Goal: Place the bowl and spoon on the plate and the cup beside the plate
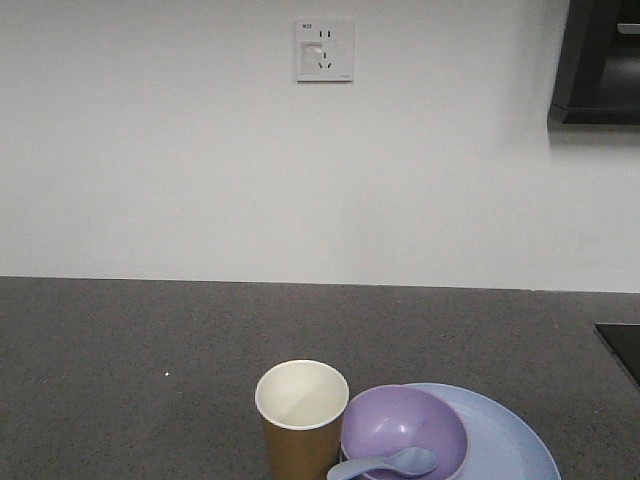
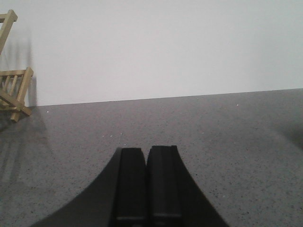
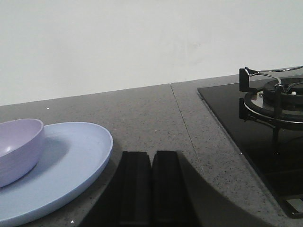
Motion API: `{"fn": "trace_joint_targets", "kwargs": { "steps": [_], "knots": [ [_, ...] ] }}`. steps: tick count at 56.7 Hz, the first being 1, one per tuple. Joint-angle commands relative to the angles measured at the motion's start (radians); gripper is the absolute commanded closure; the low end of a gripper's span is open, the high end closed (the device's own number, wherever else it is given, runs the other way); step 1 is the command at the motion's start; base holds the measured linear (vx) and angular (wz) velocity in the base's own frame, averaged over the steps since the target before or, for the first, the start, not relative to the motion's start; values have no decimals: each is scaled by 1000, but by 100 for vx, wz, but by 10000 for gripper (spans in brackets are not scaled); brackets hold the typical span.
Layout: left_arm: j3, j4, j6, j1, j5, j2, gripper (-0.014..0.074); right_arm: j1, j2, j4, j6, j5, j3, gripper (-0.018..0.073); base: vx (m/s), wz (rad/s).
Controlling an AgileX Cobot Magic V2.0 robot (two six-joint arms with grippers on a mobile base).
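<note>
The light blue plate [image 1: 510,435] lies at the front right of the dark counter. On it sits the lavender bowl [image 1: 405,428], and the pale blue spoon [image 1: 385,464] rests across the bowl's near rim with its scoop inside. The brown paper cup [image 1: 301,420] stands upright just left of the plate, touching the bowl's side. From the right wrist I see the plate [image 3: 71,165] and the bowl [image 3: 19,149] to the left of my right gripper [image 3: 152,155], which is shut and holds nothing. My left gripper [image 2: 146,150] is shut over bare counter, empty.
A gas hob [image 3: 270,123] with a metal pan support lies on the counter right of the right gripper. A wooden rack [image 2: 14,90] stands far left in the left wrist view. A white wall with a socket [image 1: 324,50] backs the counter.
</note>
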Motion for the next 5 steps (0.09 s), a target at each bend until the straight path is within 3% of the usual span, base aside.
{"fn": "trace_joint_targets", "kwargs": {
  "steps": [1, 5],
  "knots": [
    [-26, -2, 0, 2, -81, -7, 603, -5, -4, -11, 0, -75, 4, 571, 0, 0],
    [-26, -2, 0, 2, -81, -7, 603, -5, -4, -11, 0, -75, 4, 571, 0, 0]
  ]
}}
